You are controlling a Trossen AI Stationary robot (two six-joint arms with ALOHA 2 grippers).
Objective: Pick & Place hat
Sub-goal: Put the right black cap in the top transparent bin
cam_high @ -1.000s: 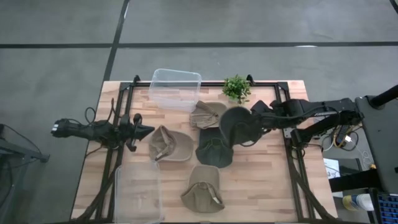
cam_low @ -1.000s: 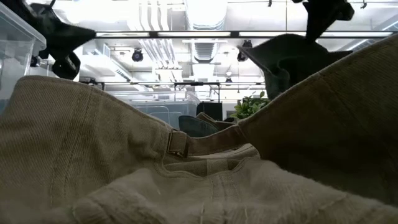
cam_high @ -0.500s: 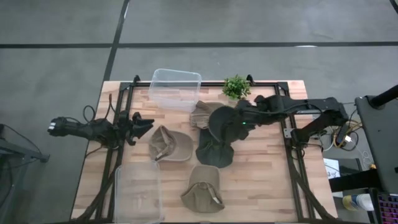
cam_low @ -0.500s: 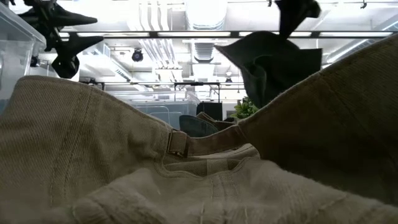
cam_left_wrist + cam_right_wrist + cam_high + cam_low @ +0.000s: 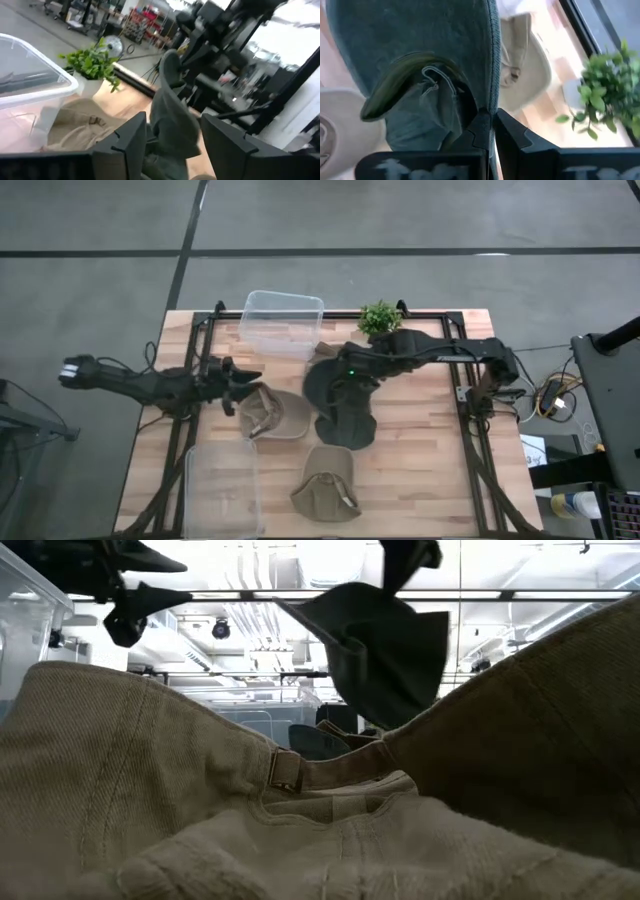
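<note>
**Dark cap held aloft over the desk**

At 6 o'clock on the light wooden desk (image 5: 420, 480) lies a tan corduroy cap (image 5: 325, 483). Toward the centre, the right hand (image 5: 335, 372) pinches the brim of a dark green fabric cap (image 5: 325, 385), raised above another dark cap (image 5: 345, 423). At 9 o'clock the left hand (image 5: 243, 376) hovers, fingers spread, beside a beige cap (image 5: 272, 413). At 12 o'clock sits a clear plastic bin (image 5: 282, 323).

An industrial lab hall — exposed ceiling ducts (image 5: 330, 565), strip lights, stocked racks (image 5: 150, 22) behind.
</note>
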